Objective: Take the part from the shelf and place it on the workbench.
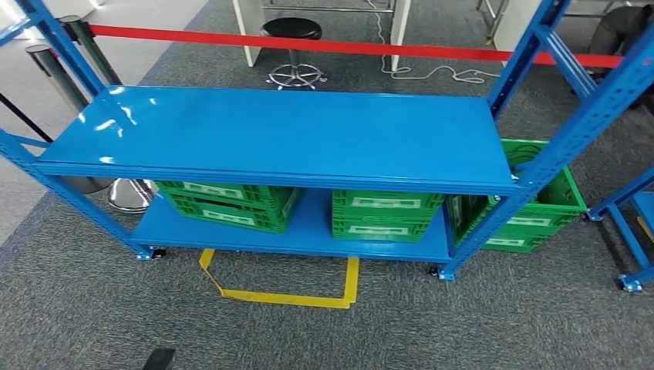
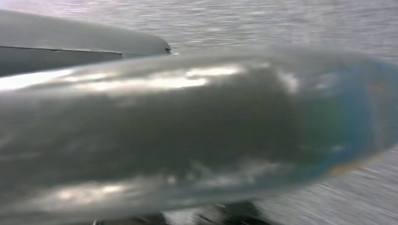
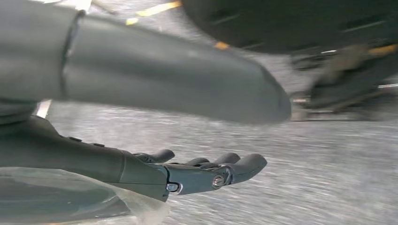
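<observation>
I see blue shelf [image 1: 293,135], green crates [image 1: 385,214] on lower board, white labels unreadable. Right hand [image 3: 187,171] fingers apart, empty; left hand [image 2: 187,136] blurred, can't tell.

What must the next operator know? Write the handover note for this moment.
Left robot hand: too blurred in its wrist view to tell open from closed.
Right robot hand: fingers stretched out and apart over the grey floor, holding nothing.
Things: the blue shelf stands straight ahead. Green crates sit on its lower board, their insides hidden by the top board. I cannot tell where the part is.
Done: nothing, as far as the views tell.
Left: find the part, grasp it, carry it to the workbench, set it down.
</observation>
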